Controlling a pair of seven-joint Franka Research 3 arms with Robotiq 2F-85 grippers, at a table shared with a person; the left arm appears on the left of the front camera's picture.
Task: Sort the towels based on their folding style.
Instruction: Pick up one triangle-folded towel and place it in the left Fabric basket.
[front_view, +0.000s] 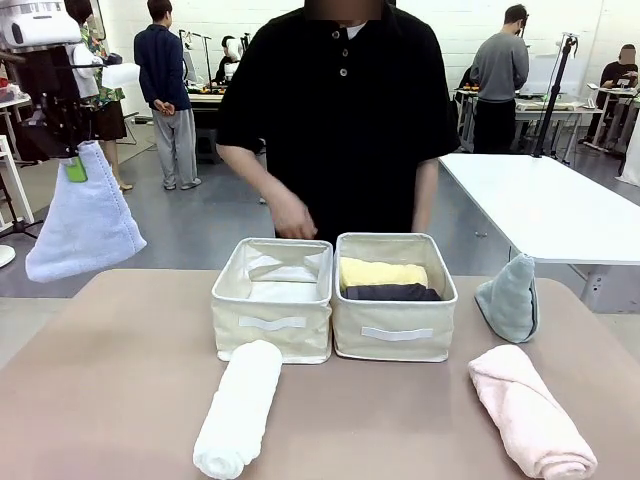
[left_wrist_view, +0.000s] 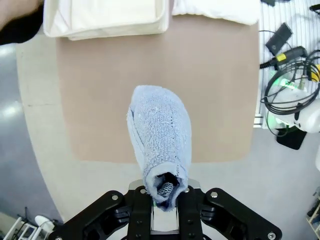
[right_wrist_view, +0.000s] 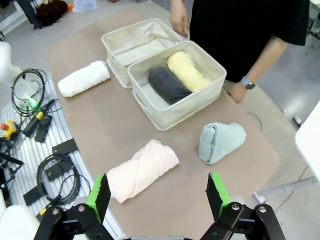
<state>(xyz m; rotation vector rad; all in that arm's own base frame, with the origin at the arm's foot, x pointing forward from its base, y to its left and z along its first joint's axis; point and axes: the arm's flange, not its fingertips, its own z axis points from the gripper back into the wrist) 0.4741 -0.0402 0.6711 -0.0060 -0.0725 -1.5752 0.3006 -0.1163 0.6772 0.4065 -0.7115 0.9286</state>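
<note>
Table (front_view: 120, 380): brown top, with a person standing at the far side.

Two cream fabric bins stand side by side at centre. The right bin (front_view: 395, 338) holds the yellow rolled towel (front_view: 383, 272) and the dark grey rolled towel (front_view: 392, 292), lying alongside each other, so this is evidently the bin for rolls. The left bin (front_view: 272, 325) has no towel in it and is probably meant for cones. The person's hand (front_view: 292, 215) hovers at its far rim.

Light blue cone towel (left_wrist_view: 161, 135): off the table, high over its left end. It hangs wide end down from the left gripper (left_wrist_view: 165, 200), which is clenched on the narrow tip. Held there, the fold stays intact. Probably bound for the left bin.

On the table:
- pink rolled towel (front_view: 530, 410), front right
- white rolled towel (front_view: 238, 408), in front of the left bin
- grey-green cone towel (front_view: 509, 298), upright just beside the right bin

Right gripper (right_wrist_view: 159, 195): jaws spread wide with nothing between them, held up off to the right.
</note>
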